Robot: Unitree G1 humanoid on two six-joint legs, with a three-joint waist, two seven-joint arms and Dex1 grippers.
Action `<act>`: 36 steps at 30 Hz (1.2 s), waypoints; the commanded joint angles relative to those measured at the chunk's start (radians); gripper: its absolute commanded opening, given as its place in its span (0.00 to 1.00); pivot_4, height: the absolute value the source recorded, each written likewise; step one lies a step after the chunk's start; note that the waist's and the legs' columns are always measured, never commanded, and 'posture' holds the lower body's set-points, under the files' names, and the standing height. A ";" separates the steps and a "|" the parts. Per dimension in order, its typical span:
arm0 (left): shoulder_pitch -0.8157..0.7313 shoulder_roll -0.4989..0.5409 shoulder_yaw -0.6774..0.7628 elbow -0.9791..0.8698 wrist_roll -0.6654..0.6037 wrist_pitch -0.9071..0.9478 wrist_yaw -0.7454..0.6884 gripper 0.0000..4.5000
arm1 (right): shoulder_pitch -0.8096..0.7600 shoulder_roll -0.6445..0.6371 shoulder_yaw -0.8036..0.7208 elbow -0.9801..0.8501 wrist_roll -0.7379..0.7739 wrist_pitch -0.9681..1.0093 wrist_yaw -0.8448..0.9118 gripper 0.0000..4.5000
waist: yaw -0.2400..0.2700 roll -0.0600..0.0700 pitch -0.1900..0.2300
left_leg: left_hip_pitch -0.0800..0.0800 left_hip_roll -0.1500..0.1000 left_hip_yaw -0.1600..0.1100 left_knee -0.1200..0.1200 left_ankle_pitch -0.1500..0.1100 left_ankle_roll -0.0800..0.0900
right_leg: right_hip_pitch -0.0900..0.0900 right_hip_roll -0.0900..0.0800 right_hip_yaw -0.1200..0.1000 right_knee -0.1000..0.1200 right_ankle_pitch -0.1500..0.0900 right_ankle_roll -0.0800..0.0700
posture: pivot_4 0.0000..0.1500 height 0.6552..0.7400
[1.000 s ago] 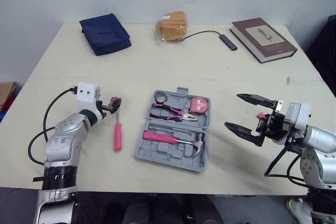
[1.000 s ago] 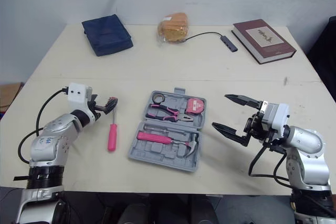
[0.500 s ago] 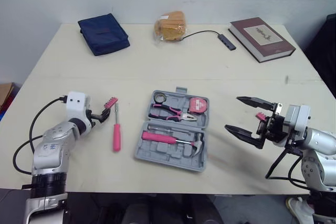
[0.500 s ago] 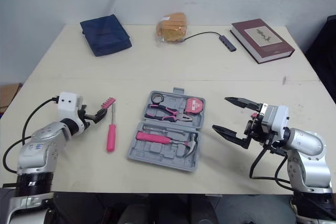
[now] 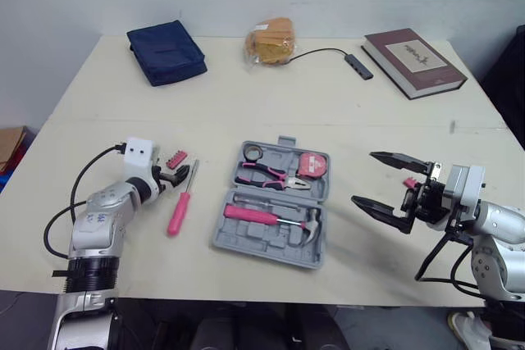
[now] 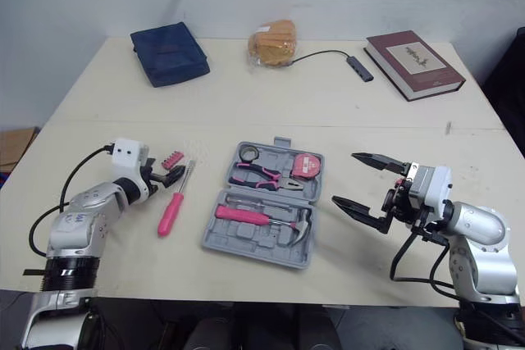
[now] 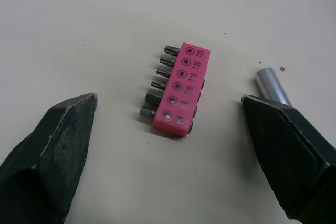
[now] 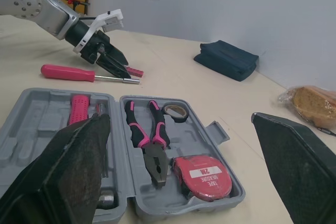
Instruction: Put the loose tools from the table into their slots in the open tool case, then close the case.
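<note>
The left gripper has come forward again since half a second ago, its fingers spread just short of the pink bit holder, which lies on the table left of the open tool case. The pink screwdriver, upright before, now lies tilted, its shaft tip angled toward the case. The right gripper hovers right of the case as before, fingers wide apart and empty.

In the left wrist view the bit holder sits between the parted fingers, touching neither; the screwdriver's metal tip lies right beside one finger.

The right wrist view looks across the case, where the pliers, tape measure and hammer sit in their slots.
</note>
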 commanded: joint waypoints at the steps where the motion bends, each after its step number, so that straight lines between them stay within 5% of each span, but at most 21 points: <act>1: -0.014 0.026 -0.014 0.045 0.010 -0.017 -0.048 0.99 | -0.008 -0.007 -0.019 -0.041 0.014 -0.004 -0.009 1.00 | 0.003 0.000 0.000 | 0.000 0.000 0.000 0.000 0.000 0.000 | 0.000 0.000 0.000 0.000 0.000 0.000 | 1.00 1.00; 15: -0.059 0.066 -0.069 0.228 0.019 -0.208 -0.302 0.99 | -0.012 -0.004 -0.021 -0.014 0.005 -0.024 -0.006 1.00 | 0.009 0.000 0.000 | -0.001 -0.001 0.000 0.001 0.000 0.001 | 0.000 -0.001 -0.001 0.000 0.000 0.000 | 1.00 1.00; 25: -0.099 0.056 -0.087 0.361 0.055 -0.286 -0.341 0.99 | 0.000 -0.001 -0.022 -0.035 0.004 -0.019 -0.022 1.00 | 0.009 0.000 0.000 | 0.000 -0.001 0.000 0.001 0.000 0.002 | 0.000 -0.001 -0.003 0.001 0.000 0.000 | 1.00 1.00; 28: -0.100 0.053 -0.093 0.378 0.062 -0.298 -0.346 0.81 | 0.003 -0.001 -0.020 -0.038 0.002 -0.020 -0.026 1.00 | 0.009 0.000 0.000 | 0.000 -0.001 0.000 0.002 0.000 0.002 | 0.000 -0.001 -0.003 0.001 0.000 0.000 | 1.00 1.00; 34: -0.094 0.058 -0.094 0.401 0.071 -0.301 -0.351 0.18 | 0.010 -0.002 -0.020 -0.042 0.005 -0.022 -0.028 1.00 | 0.008 0.000 0.000 | 0.000 -0.001 0.000 0.002 -0.001 0.002 | 0.000 -0.001 -0.003 0.001 0.000 0.000 | 1.00 1.00; 36: -0.092 0.059 -0.091 0.404 0.070 -0.308 -0.350 0.14 | 0.012 -0.002 -0.019 -0.042 0.006 -0.022 -0.026 1.00 | 0.008 0.001 0.000 | 0.000 -0.001 0.001 0.002 -0.001 0.002 | 0.000 -0.001 -0.003 0.001 0.000 0.000 | 1.00 1.00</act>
